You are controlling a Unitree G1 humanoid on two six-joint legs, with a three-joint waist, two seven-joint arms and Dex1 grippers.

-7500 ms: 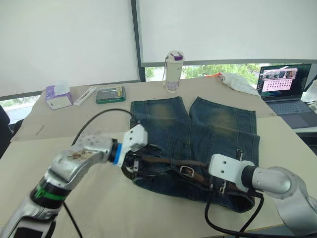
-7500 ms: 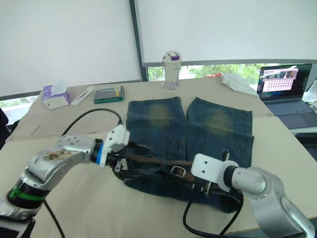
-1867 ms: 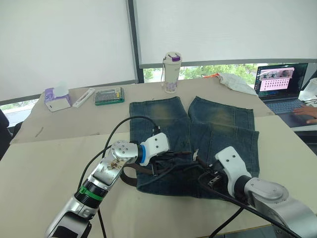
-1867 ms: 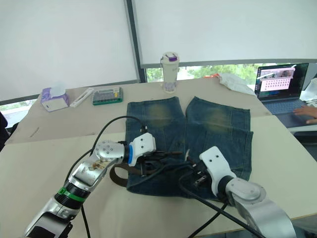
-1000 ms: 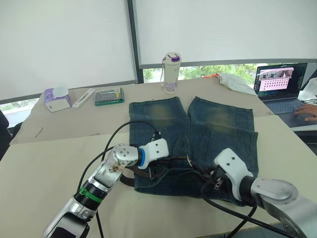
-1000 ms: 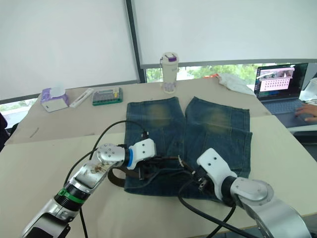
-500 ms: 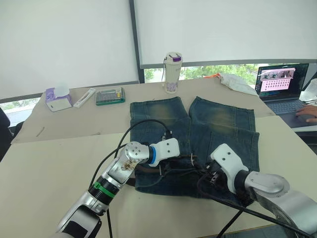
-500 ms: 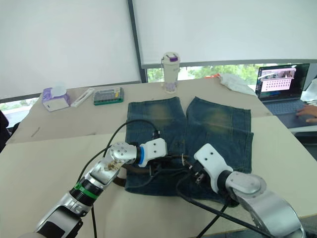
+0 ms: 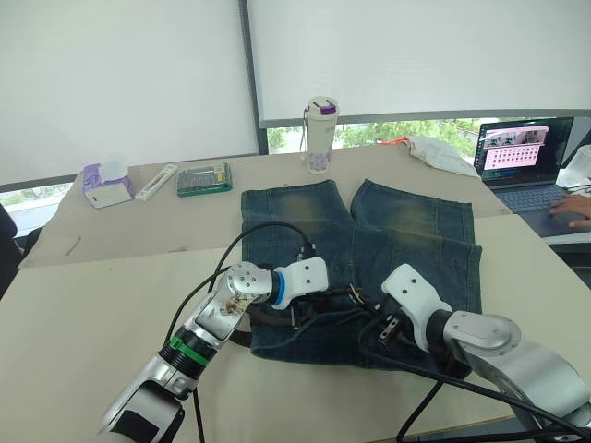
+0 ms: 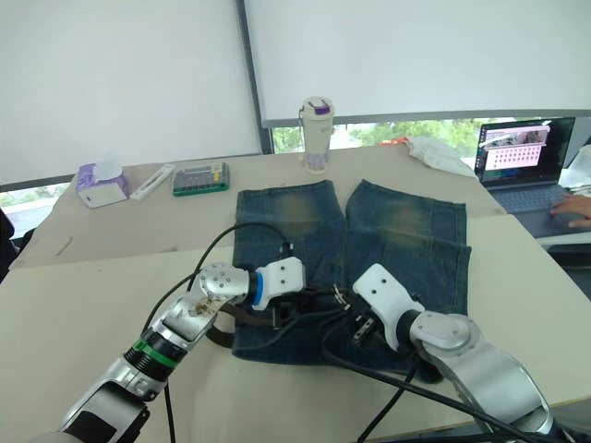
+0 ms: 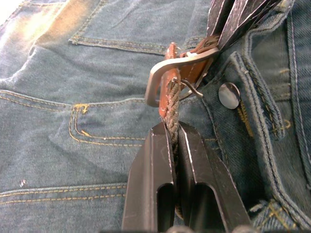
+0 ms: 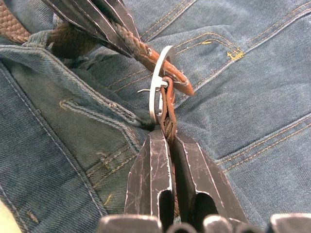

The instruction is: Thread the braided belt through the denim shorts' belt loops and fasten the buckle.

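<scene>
Left eye view — laptop (image 9: 524,159), bottle (image 9: 319,135), perhaps tissues (image 9: 104,181)

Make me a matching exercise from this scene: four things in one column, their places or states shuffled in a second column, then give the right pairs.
1. braided belt
2. bottle
3. laptop
4. tissue box

a. open, at the table's far right
b. pinched in both grippers beside the buckle
c. at the table's far left
d. upright, beyond the denim shorts

Pairs: 1-b, 2-d, 3-a, 4-c

no legible text, laptop screen (image 9: 524,148) too small to read, bottle (image 9: 320,135) unmarked
</scene>
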